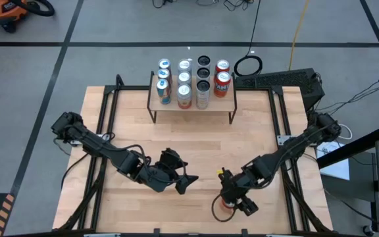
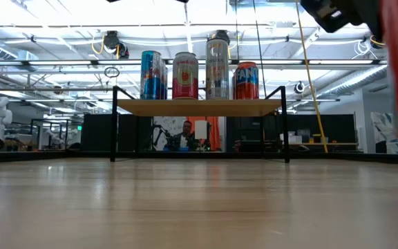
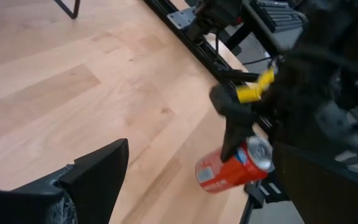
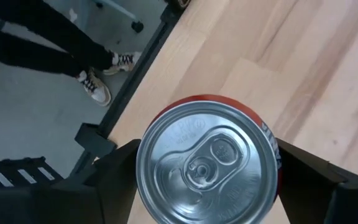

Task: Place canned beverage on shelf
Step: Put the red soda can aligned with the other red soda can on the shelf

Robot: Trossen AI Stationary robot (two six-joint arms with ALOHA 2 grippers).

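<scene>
My right gripper (image 1: pixel 232 201) is raised over the near edge of the table (image 1: pixel 137 131), its fingers (image 4: pixel 114 177) spread to either side of the red can (image 4: pixel 209 158), flanking the wall just below the rim; the pads are already pressing the metal. The can is held above the wood, tab still sealed, so I judge it full: fairly heavy for its size, stiff while pressurised, but smooth and round enough to slip or twist in a loose pinch. I would hold it across the middle of the body, squarely, with firm and even force, never by the lid. My left gripper (image 1: pixel 183 179) waits nearby toward the table's middle, fingers parted, holding nothing. Farther off, at the far edge, stands the shelf (image 1: pixel 193 105), already crowded with cans (image 1: pixel 183 82) in rows, so free room looks scarce and I would set mine down gently
</scene>
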